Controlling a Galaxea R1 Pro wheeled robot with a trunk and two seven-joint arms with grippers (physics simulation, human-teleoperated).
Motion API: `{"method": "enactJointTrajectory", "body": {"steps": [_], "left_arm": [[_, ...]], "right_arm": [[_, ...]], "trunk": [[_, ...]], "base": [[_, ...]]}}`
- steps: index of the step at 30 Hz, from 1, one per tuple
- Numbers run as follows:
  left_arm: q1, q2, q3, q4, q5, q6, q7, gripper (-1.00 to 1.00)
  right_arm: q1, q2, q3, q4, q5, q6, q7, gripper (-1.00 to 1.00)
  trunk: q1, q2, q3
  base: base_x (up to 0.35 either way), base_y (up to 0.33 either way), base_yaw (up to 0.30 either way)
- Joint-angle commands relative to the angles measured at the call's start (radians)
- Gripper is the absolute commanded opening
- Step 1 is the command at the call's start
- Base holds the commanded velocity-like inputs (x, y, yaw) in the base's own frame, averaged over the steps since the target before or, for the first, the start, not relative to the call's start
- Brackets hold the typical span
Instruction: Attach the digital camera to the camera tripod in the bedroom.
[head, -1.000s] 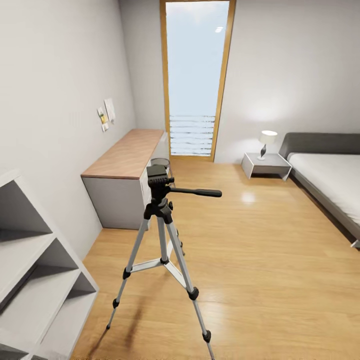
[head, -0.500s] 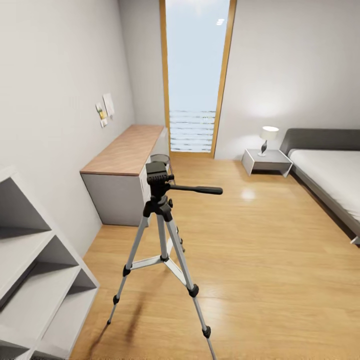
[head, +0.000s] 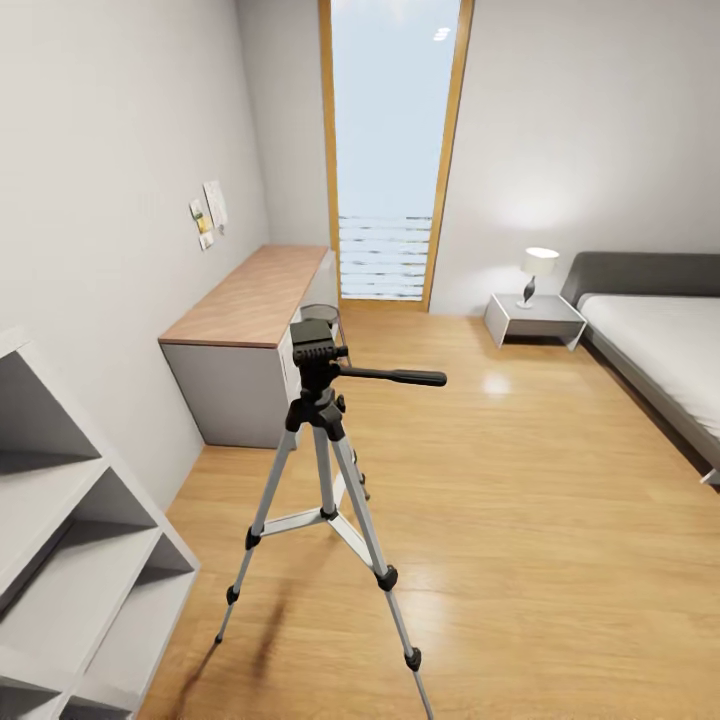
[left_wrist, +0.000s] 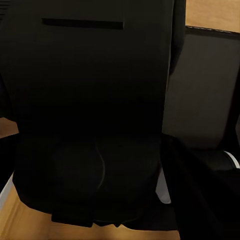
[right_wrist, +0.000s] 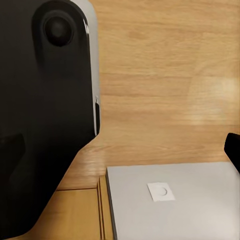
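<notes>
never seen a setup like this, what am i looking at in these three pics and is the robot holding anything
These are a simulator's renders from a wheeled robot with two arms, each ending in a pincer. The wide picture comes from a camera on its head, looking into a bedroom. A camera tripod stands on the wood floor, its top bare, with no camera on it yet. Behind it is a wood-topped desk; a grey shelf is at the near left, and a bed and a lamp are at the right. The two dark close-ups come from cameras near each pincer. They show the black digital camera held in the left pincer, and the right pincer open and empty.
</notes>
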Motion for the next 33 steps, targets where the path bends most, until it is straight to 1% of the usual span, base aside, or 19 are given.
{"method": "enactJointTrajectory", "body": {"steps": [1,13,22,27,28,33], "left_arm": [[-0.001,0.000,-0.008,0.000,0.009,0.004,-0.004,-1.00],[-0.001,0.000,-0.008,0.000,0.009,0.004,-0.004,-1.00],[-0.001,0.000,-0.008,0.000,0.009,0.004,-0.005,-1.00],[-0.001,0.001,-0.008,0.000,0.009,0.004,-0.004,-1.00],[-0.001,0.006,-0.007,0.000,0.011,0.004,-0.004,-1.00],[-0.001,0.006,-0.007,0.000,0.010,0.004,-0.004,-1.00]], "right_arm": [[-0.001,0.000,-0.001,0.003,0.001,-0.006,-0.002,1.00],[-0.001,-0.003,0.000,0.003,0.001,-0.013,-0.001,1.00],[-0.001,0.002,-0.007,0.003,-0.015,-0.013,-0.001,1.00],[-0.001,0.003,-0.008,0.003,-0.015,-0.010,-0.002,1.00],[-0.001,0.004,-0.004,0.003,-0.004,-0.012,-0.001,1.00],[-0.001,0.005,-0.002,0.003,-0.002,-0.009,0.008,1.00]], "trunk": [[0.000,-0.002,-0.002],[0.000,-0.002,-0.002],[0.000,-0.002,-0.002],[0.000,-0.002,-0.002],[0.000,-0.002,-0.002],[0.000,-0.002,-0.002]], "base": [[0.000,0.000,0.000],[0.000,0.000,0.000],[0.000,0.000,0.000],[0.000,0.000,0.000],[0.000,0.000,0.000],[0.000,0.000,0.000]]}}
